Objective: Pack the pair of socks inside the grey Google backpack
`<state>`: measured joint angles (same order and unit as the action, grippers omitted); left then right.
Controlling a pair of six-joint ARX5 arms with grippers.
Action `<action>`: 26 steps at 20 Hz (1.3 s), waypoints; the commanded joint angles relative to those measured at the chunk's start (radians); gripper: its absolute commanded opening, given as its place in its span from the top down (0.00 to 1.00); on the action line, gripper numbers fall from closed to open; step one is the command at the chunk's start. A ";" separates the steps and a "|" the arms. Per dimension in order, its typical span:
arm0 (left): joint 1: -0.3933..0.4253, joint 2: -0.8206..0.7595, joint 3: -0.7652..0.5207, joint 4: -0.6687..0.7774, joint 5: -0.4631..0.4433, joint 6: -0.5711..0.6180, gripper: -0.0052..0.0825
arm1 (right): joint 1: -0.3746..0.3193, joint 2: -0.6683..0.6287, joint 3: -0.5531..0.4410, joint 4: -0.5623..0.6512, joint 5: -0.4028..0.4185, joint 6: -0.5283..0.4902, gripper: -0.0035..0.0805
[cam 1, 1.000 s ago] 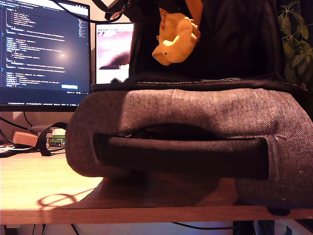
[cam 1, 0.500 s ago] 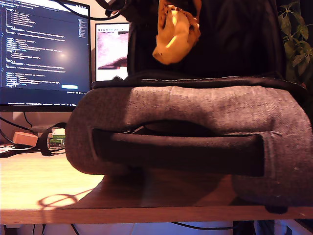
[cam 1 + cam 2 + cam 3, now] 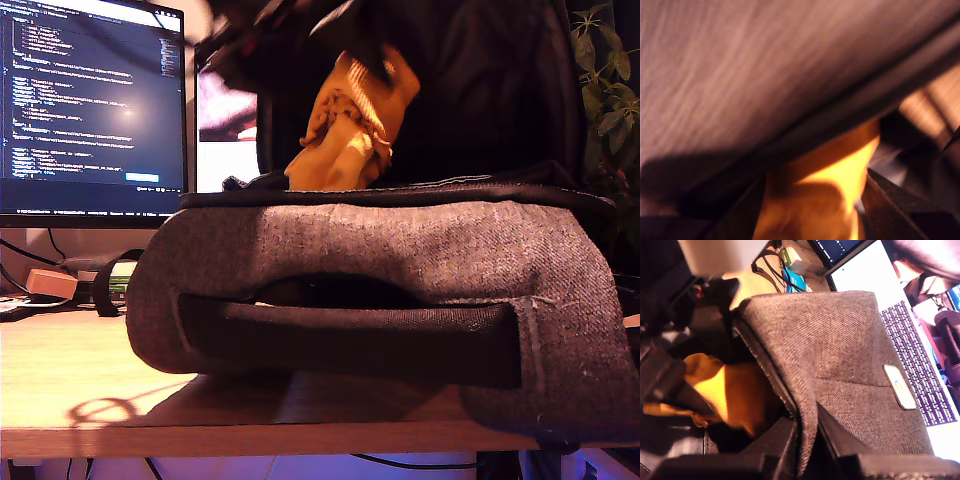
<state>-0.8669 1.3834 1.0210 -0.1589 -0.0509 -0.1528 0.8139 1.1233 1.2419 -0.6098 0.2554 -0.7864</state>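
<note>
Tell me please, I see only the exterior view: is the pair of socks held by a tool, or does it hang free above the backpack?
Observer: It is held. In the first wrist view the first tool is shut on the pair of socks.
Operator: What keeps the backpack open? I cannot see this.
Observer: The second tool is shut on the edge of the backpack flap and holds it up from the opening.
Operator: Are the socks at the opening?
Observer: Yes. The second wrist view shows them partly under that lifted edge.
</note>
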 commanded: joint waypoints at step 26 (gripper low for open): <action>0.003 -0.085 0.000 -0.054 0.182 -0.027 0.96 | 0.008 -0.015 0.017 0.021 -0.002 0.002 0.97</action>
<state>-0.8616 1.3460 1.0210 -0.2478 0.1291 -0.1627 0.8143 1.1233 1.2419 -0.6144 0.2531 -0.7864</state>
